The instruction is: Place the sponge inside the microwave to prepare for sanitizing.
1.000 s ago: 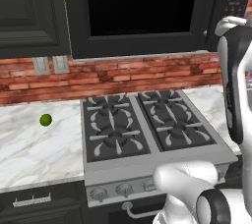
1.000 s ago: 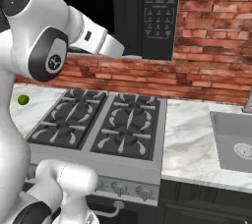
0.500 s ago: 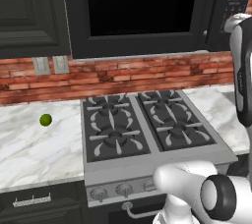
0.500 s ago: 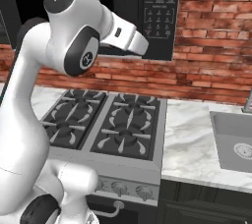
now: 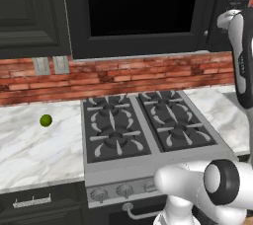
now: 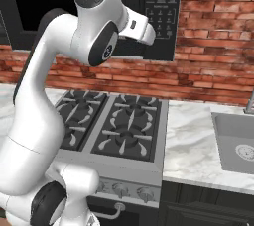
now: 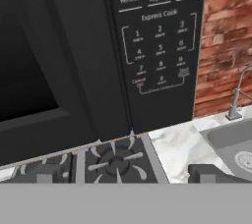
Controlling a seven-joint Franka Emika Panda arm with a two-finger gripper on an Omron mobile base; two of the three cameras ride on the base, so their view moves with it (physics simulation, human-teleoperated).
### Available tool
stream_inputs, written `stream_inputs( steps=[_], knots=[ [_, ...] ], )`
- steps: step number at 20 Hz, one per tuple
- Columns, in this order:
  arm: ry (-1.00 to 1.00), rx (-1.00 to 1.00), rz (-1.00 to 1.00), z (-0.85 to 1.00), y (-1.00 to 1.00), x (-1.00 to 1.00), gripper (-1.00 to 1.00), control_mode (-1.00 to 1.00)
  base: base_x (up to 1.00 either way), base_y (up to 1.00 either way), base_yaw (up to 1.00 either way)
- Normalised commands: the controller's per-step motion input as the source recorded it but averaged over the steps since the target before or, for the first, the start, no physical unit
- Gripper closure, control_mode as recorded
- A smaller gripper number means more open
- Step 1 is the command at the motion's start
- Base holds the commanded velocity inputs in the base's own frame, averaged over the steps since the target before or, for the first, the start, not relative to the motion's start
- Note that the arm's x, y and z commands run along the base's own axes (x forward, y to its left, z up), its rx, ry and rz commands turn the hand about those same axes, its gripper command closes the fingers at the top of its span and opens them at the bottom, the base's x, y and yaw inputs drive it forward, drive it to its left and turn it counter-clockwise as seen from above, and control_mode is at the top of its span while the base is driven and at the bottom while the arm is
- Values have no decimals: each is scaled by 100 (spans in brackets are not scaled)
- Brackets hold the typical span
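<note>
In the left base view the microwave (image 5: 143,12) hung shut above the stove (image 5: 148,132), a green ball (image 5: 46,120) on the counter (image 5: 29,150). Right base view: the arm reached toward its keypad (image 6: 161,2). Hand view: fingers (image 7: 209,173) apparently apart, empty.

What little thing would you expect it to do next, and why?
Probably reach for the edge of the microwave door beside the keypad and pull it open: the door looks shut, the hand camera faces that spot, and the claw is open and empty.
</note>
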Motion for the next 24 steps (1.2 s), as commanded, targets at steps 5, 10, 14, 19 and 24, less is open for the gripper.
stream_inputs(
  steps=[5,10,14,19,24],
  knots=[
    [0,-2,3,0,12,58,-100,-100,0,0,0],
    [0,-1,0,0,0,57,-100,-100,0,0,0],
    [0,0,0,0,0,31,-100,-100,0,0,0],
    [-1,0,0,0,0,20,-100,-100,0,0,0],
    [0,0,2,0,-6,1,-100,-100,0,0,0]
  ],
)
